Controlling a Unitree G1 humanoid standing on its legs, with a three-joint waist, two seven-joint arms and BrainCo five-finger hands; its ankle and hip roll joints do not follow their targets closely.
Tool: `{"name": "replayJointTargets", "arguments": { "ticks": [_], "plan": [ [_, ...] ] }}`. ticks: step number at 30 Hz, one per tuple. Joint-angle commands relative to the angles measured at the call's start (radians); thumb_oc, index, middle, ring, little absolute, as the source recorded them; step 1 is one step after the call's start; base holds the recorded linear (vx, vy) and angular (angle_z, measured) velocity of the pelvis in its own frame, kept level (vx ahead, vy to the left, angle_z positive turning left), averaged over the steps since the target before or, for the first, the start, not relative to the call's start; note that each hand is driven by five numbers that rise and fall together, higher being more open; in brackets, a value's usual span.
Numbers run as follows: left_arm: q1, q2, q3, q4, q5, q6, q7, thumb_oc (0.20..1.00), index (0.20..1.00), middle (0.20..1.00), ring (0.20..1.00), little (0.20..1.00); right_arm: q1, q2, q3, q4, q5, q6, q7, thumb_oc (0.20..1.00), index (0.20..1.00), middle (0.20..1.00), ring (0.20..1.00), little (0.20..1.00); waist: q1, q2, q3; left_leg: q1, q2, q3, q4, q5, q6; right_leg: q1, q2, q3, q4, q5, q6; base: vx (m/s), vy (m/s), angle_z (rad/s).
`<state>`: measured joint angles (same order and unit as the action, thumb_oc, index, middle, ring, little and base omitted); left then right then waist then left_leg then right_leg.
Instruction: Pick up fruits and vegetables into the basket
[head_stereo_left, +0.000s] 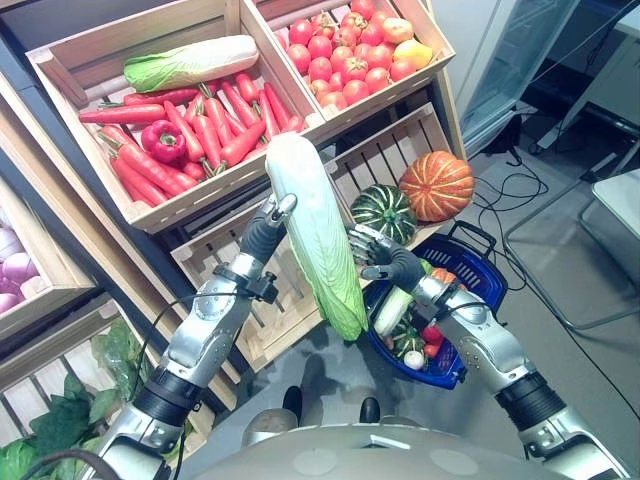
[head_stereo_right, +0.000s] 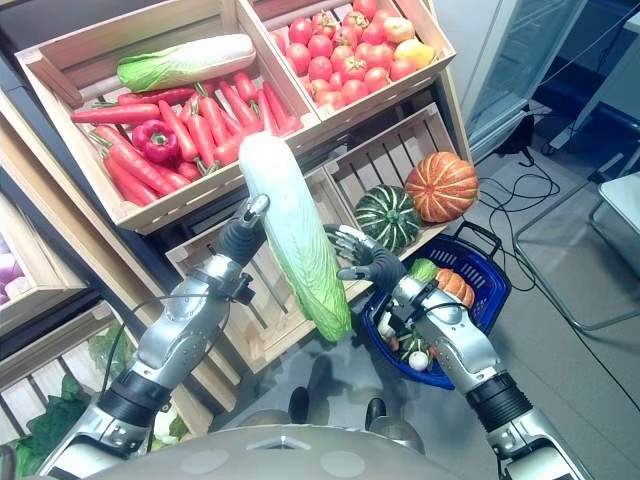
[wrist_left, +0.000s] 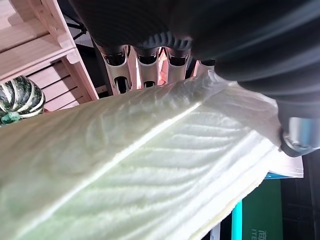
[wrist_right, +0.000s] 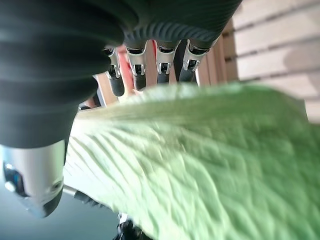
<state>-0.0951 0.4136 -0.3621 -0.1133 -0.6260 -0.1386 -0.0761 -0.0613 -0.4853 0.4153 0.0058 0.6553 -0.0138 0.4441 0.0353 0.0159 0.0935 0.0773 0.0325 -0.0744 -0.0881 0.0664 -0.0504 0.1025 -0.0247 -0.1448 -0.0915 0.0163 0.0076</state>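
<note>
The left robot hand carries one long cabbage (head_stereo_left: 315, 235), above and just beside the blue basket (head_stereo_left: 480, 270).

Left robot hand (head_stereo_left: 268, 226) presses the cabbage's pale stalk side with its fingers wrapped round behind; right robot hand (head_stereo_left: 378, 256) is open beside the green leafy side lower down, fingers spread. Judging by its length, the cabbage may jam across the basket, already holding produce, or slip if the left hand loosens. Both wrist views are crowded by leaf, so fingertip contact is hard to make out, and the basket's floor is hidden.
</note>
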Motion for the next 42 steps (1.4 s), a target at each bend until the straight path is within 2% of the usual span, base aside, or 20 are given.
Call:
{"name": "replayJointTargets", "arguments": {
  "ticks": [1, 3, 5, 10, 17, 21, 28, 36, 37, 38, 40, 42],
  "plan": [
    [-0.019, 0.038, -0.013, -0.055, 0.049, -0.12, -0.017, 0.2, 0.2, 0.2, 0.2, 0.2, 0.011, 0.026, 0.033, -0.016, 0.104, 0.034, 0.072, 1.0, 1.0, 1.0, 1.0, 1.0, 0.002, -0.041, -0.065, -0.028, -0.056, 0.019, 0.001, -0.035, 0.064, -0.024, -0.04, 0.008, 0.004, 0.027, 0.054, 0.0, 0.0, 0.0],
    [-0.02, 0.049, -0.022, -0.056, 0.059, -0.139, -0.012, 0.2, 0.2, 0.2, 0.2, 0.2, 0.014, 0.025, 0.047, -0.015, 0.13, 0.064, 0.079, 1.0, 1.0, 1.0, 1.0, 1.0, 0.001, -0.042, -0.068, -0.028, -0.055, 0.022, 0.001, -0.036, 0.064, -0.025, -0.04, 0.01, 0.004, 0.027, 0.056, 0.0, 0.0, 0.0],
    [-0.024, 0.065, -0.026, -0.064, 0.141, -0.185, 0.025, 0.2, 0.2, 0.2, 0.2, 0.2, 0.016, 0.024, 0.063, -0.006, 0.145, 0.097, 0.097, 1.0, 1.0, 1.0, 1.0, 1.0, 0.001, -0.042, -0.069, -0.025, -0.054, 0.025, 0.001, -0.038, 0.065, -0.025, -0.04, 0.014, 0.004, 0.028, 0.056, 0.0, 0.0, 0.0],
    [-0.023, 0.095, -0.032, -0.084, 0.166, -0.236, 0.008, 0.2, 0.2, 0.2, 0.2, 0.2, 0.031, 0.011, 0.08, -0.017, 0.161, 0.15, 0.083, 1.0, 1.0, 1.0, 1.0, 1.0, 0.0, -0.046, -0.073, -0.026, -0.053, 0.029, 0.001, -0.037, 0.066, -0.028, -0.041, 0.019, 0.004, 0.032, 0.059, 0.0, 0.0, 0.0],
    [-0.04, 0.119, -0.071, -0.113, 0.228, -0.261, 0.019, 0.2, 0.2, 0.2, 0.2, 0.2, 0.021, -0.001, 0.115, -0.017, 0.15, 0.176, 0.088, 1.0, 1.0, 1.0, 1.0, 1.0, -0.004, -0.046, -0.076, -0.027, -0.052, 0.032, 0.001, -0.036, 0.067, -0.03, -0.04, 0.023, 0.004, 0.034, 0.061, 0.0, 0.0, 0.0],
    [-0.045, 0.124, -0.086, -0.113, 0.228, -0.234, 0.024, 0.2, 0.2, 0.2, 0.2, 0.2, 0.009, -0.009, 0.13, -0.013, 0.131, 0.163, 0.08, 1.0, 1.0, 1.0, 1.0, 1.0, -0.004, -0.046, -0.077, -0.027, -0.05, 0.034, 0.001, -0.037, 0.068, -0.031, -0.04, 0.026, 0.004, 0.035, 0.062, 0.0, 0.0, 0.0],
    [-0.03, 0.104, -0.12, -0.106, 0.057, -0.116, -0.055, 0.2, 0.2, 0.2, 0.2, 0.2, -0.004, -0.02, 0.153, -0.018, 0.092, 0.155, 0.089, 1.0, 1.0, 1.0, 1.0, 1.0, -0.005, -0.044, -0.083, -0.028, -0.048, 0.035, 0.001, -0.037, 0.069, -0.036, -0.04, 0.032, 0.004, 0.038, 0.066, 0.0, 0.0, 0.0],
    [-0.014, 0.086, -0.132, -0.089, -0.018, -0.075, -0.047, 0.2, 0.2, 0.2, 0.2, 0.2, -0.01, -0.028, 0.173, -0.035, 0.106, 0.173, 0.124, 1.0, 1.0, 1.0, 1.0, 1.0, -0.006, -0.043, -0.092, -0.03, -0.048, 0.038, 0.001, -0.035, 0.071, -0.04, -0.038, 0.039, 0.004, 0.041, 0.067, 0.0, 0.0, 0.0],
    [-0.013, 0.084, -0.132, -0.09, -0.021, -0.072, -0.047, 0.2, 0.2, 0.2, 0.2, 0.2, -0.008, -0.027, 0.173, -0.036, 0.105, 0.173, 0.126, 0.853, 0.853, 0.853, 0.853, 0.853, -0.006, -0.043, -0.093, -0.03, -0.047, 0.038, 0.001, -0.035, 0.071, -0.04, -0.038, 0.039, 0.004, 0.041, 0.067, 0.0, -0.005, -0.05],
    [-0.008, 0.085, -0.129, -0.084, -0.035, -0.072, -0.052, 0.2, 0.2, 0.2, 0.2, 0.2, 0.002, -0.029, 0.178, -0.03, 0.102, 0.159, 0.132, 0.517, 0.517, 0.517, 0.517, 0.517, -0.006, -0.044, -0.093, -0.029, -0.047, 0.037, 0.001, -0.035, 0.069, -0.04, -0.038, 0.037, 0.004, 0.042, 0.069, 0.0, -0.006, -0.04],
    [-0.006, 0.078, -0.128, -0.081, -0.027, -0.071, -0.045, 0.2, 0.2, 0.2, 0.2, 0.2, 0.002, -0.023, 0.18, -0.025, 0.106, 0.162, 0.128, 0.2, 0.2, 0.2, 0.2, 0.2, -0.006, -0.044, -0.093, -0.031, -0.046, 0.036, 0.001, -0.035, 0.071, -0.041, -0.039, 0.038, 0.004, 0.042, 0.069, 0.0, 0.0, 0.0],
    [-0.002, 0.078, -0.132, -0.08, -0.036, -0.072, -0.043, 0.2, 0.2, 0.2, 0.2, 0.2, 0.012, -0.02, 0.178, -0.017, 0.108, 0.164, 0.105, 0.2, 0.2, 0.2, 0.2, 0.2, -0.006, -0.043, -0.098, -0.036, -0.045, 0.035, 0.001, -0.033, 0.07, -0.046, -0.039, 0.038, 0.004, 0.043, 0.069, 0.0, 0.0, 0.0]
  ]
}}
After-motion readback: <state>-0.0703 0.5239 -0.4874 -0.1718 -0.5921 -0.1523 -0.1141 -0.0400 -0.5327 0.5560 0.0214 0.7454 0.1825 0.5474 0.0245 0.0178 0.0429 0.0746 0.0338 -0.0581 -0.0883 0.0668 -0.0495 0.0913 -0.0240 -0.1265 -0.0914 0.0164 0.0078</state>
